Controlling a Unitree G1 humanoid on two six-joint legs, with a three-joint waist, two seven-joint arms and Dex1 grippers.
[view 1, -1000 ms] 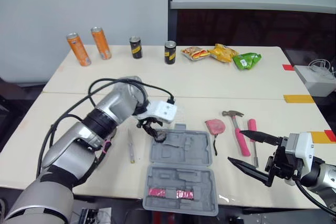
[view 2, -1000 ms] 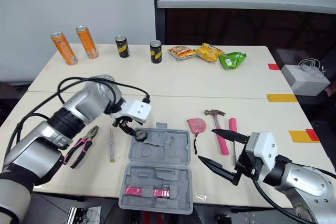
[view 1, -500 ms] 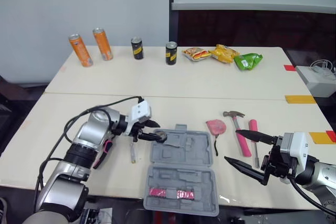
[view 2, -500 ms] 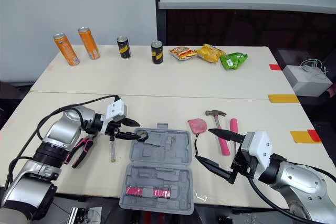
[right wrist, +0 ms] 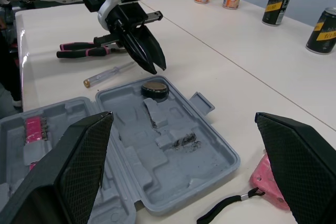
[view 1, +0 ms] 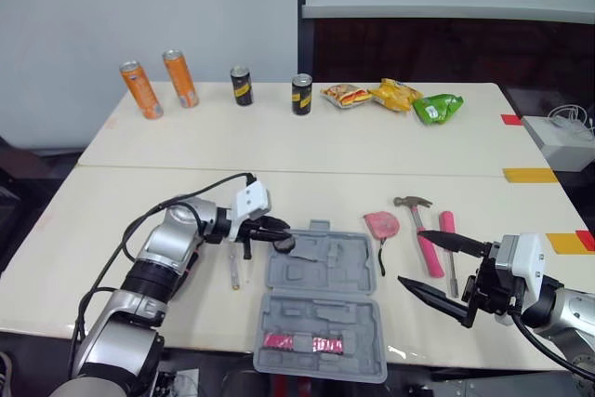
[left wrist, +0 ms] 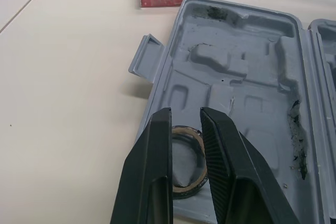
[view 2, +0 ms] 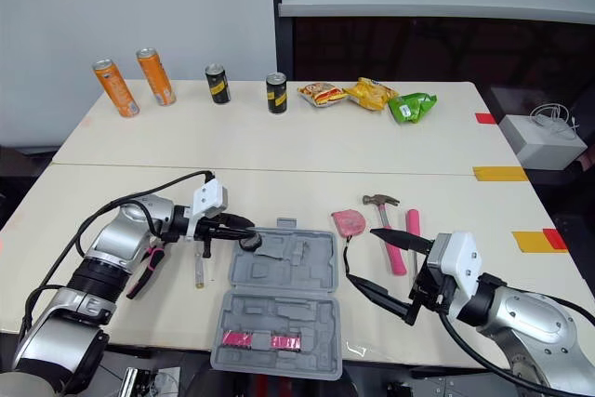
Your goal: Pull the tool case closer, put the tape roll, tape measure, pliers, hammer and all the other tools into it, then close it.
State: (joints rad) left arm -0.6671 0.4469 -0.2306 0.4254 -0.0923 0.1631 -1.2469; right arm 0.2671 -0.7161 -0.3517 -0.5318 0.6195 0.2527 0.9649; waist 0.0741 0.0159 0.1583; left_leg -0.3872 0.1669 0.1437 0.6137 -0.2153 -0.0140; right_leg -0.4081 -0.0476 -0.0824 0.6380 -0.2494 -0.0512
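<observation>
Tape roll [right wrist: 155,88] below outstretched left pincer [right wrist: 158,69]

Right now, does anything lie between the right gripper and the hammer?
Yes: the pink-handled screwdriver lies close beside the hammer, on the side the open right gripper reaches from. Nothing else visible sits between them.

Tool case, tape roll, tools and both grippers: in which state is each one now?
tool case: open, flat on the table.
tape roll: lying in a corner of the case, free of the jaws.
left gripper: jaws slightly apart, empty, just over the roll.
right gripper: jaws wide open, empty.
tape measure: on the table, outside the case.
hammer: on the table, outside the case.
pliers: on the table, outside the case.
</observation>
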